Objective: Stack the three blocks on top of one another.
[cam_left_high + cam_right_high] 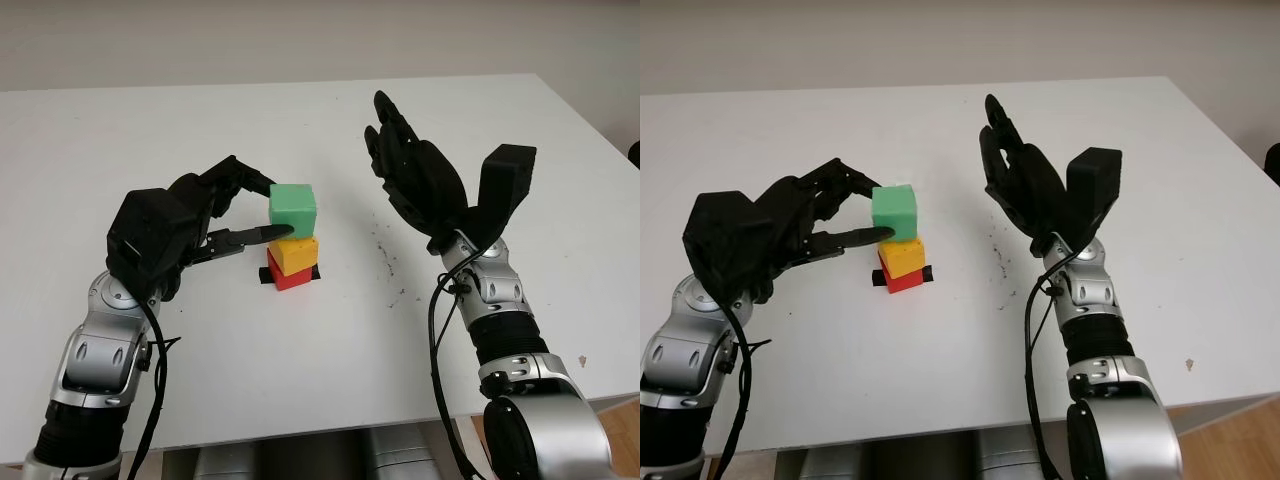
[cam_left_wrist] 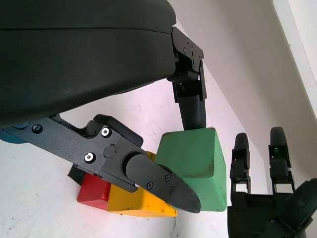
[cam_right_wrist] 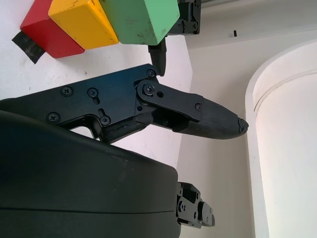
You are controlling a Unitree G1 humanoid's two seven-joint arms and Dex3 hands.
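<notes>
White matte table [image 1: 300, 380], rectangular, far edge against a pale wall, right corner in view, near edge just ahead of both arms. Faint dark specks on the surface between stack and right arm. Plenty of bare surface all round the stack.

Right hand [image 1: 418, 175] raised well to the right of the stack, palm toward it, holding nothing, open, black hard-shell fingers pointing up and away. Clear of the blocks, open gap between.

Left hand [image 1: 215, 215] at the stack's left side, black plastic shell, screw-jointed fingers. Pinching green block [image 1: 294, 208]: one finger [image 2: 163, 181] across its near lower face, others [image 2: 190, 106] on the far side. Contact plain in the left wrist view.

Stack near table centre, three blocks high. Green on top, smooth cube with rounded edges, slightly scuffed faces, twisted a little and overhanging the one below toward the left. Yellow block [image 1: 296, 254] in the middle, flatter, sitting on red block [image 1: 288, 277] at the bottom. Red on a small patch of black tape [image 1: 266, 276] stuck to the table, tape peeking out at both sides.

Only obstruction near the stack: left hand's own fingers wrapped around the top block.
</notes>
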